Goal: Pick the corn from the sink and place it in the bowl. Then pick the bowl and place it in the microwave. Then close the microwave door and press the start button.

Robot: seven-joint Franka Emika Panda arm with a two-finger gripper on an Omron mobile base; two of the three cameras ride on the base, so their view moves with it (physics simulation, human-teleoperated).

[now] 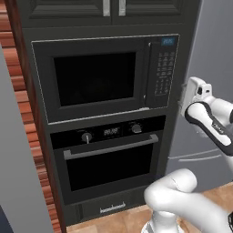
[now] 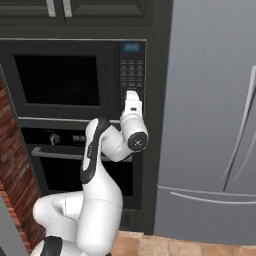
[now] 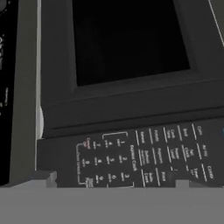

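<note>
Dark cabinetry is framing one microwave (image 1: 104, 77), wider than tall, its one microwave door (image 1: 91, 79) shut; we are holding our gripper (image 2: 131, 95), jaws wide apart, at the keypad panel (image 3: 144, 159), above one oven (image 1: 109, 159)

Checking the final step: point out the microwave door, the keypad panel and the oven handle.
microwave door (image 1: 93, 79): left base view, on its dark glass window.
keypad panel (image 1: 164, 68): left base view, on the button rows.
oven handle (image 1: 111, 147): left base view, mid-bar.

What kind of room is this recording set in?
A kitchen, rendered: a built-in microwave sits above an oven in a dark cabinet column, with a steel fridge beside it.
</note>
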